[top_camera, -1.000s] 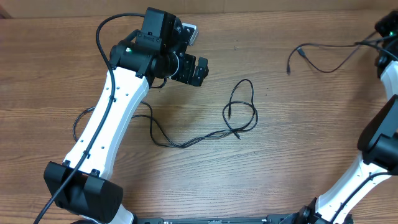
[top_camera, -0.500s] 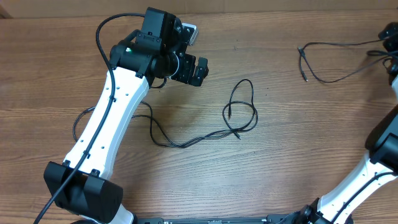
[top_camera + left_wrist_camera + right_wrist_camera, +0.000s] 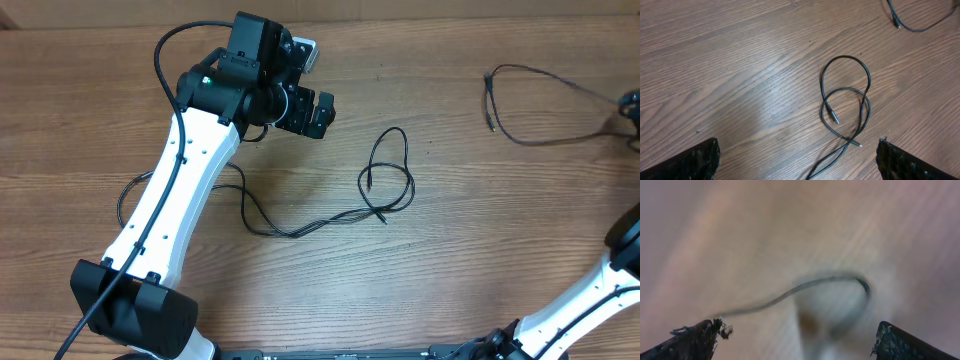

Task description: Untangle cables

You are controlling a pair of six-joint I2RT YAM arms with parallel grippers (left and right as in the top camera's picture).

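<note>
- Right gripper (image 3: 797, 326): the jaws stand spread wide in the wrist view, with nothing pinched between them. One end of the freed cable (image 3: 488, 100) meets one fingertip (image 3: 710, 329). Motion blur hides whether it is hooked there.
- Change: over the last second the freed cable has been drawn farther to the right of the looped cable (image 3: 845, 57), with its plug end trailing. The right gripper has moved almost out of the overhead view.
- Meaning: the two cables now lie well apart with no crossing between them, so separation is judged done. The looped cable's own crossings remain.
- Looped cable: it lies flat on the table (image 3: 480, 260) in two overlapping loops. Two plug tips show at the loops. A long tail runs away to the left.
- Left gripper (image 3: 318, 113): the jaws are spread and empty. It hovers up and to the left of the looped cable.
- Obstruction: the left arm's white link (image 3: 180, 190) covers part of the tail left of the looped cable. Lifting the loops may drag the tail against that link.
</note>
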